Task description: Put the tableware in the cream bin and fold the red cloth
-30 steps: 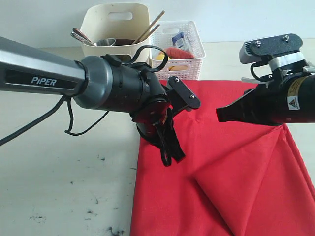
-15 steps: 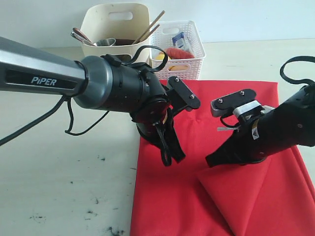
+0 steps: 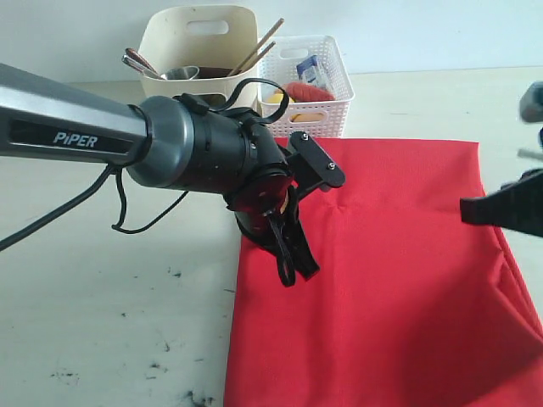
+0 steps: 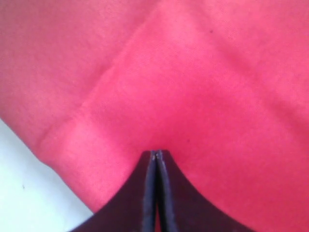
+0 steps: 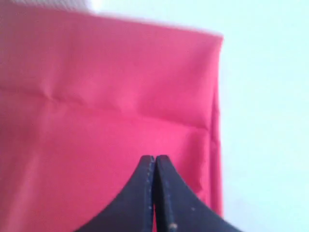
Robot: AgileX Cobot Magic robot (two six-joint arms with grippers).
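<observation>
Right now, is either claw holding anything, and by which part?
The right claw is shut on nothing. The left claw is shut with its tips at the red cloth near its edge; it pinches no fabric.

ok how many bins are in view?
2. The cream bin stands at the back; the white perforated basket sits directly to its right in the exterior view. The left arm blocks part of the scene, so another could be hidden.

Pale off-white tabletop seen across whole scene, marked by dark scuffs toward front left. Plain pale blue-white wall seen behind. Soft, even light cast throughout.
</observation>
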